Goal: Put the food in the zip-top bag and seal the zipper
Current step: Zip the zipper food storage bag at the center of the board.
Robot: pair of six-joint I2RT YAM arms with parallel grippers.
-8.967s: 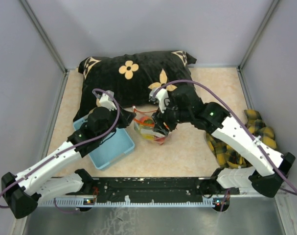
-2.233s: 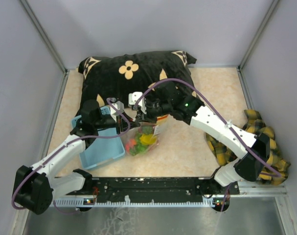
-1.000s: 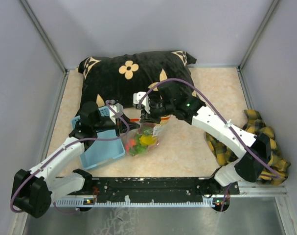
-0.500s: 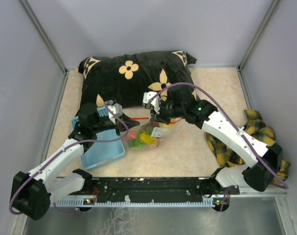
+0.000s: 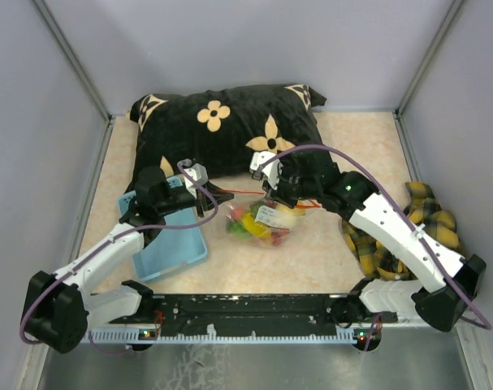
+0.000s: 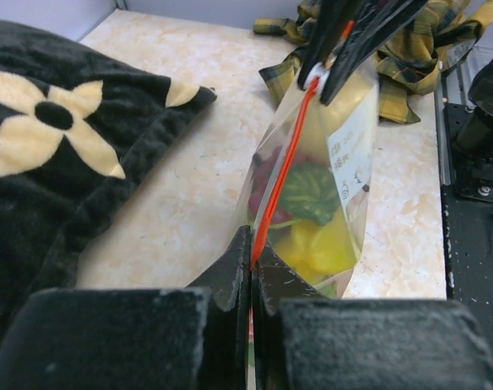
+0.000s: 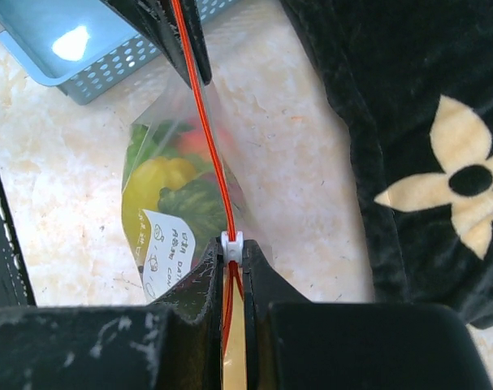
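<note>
Two robot arms hold a clear zip-top bag taut between them by its red zipper, low over the beige table and just in front of a black cushion with cream flowers. The left gripper is pinched tight on one end of the red strip. The right gripper is closed on the strip at the white slider, further along. The pouch hangs below that line with the toy fruit already inside: yellow, green and red pieces pressed against the film. A pale blue basket sits just left of the bag, and a yellow plaid cloth lies well apart at the right edge. Whether the bag's bottom touches the table cannot be told.

The pouch looks like thin, limp, slick film that would crumple or slide if taken by its sides, and the small load of fruit seems light and free to shift and bulge the mouth. The stiffer zipper strip is the sound place to grip, at its end, as the left claw does, with the line kept straight so the slider can run.

A white label on the bag's face carries dark printed lettering and small round symbols. The words are too small and skewed to read with confidence, and no brand can be made out
</note>
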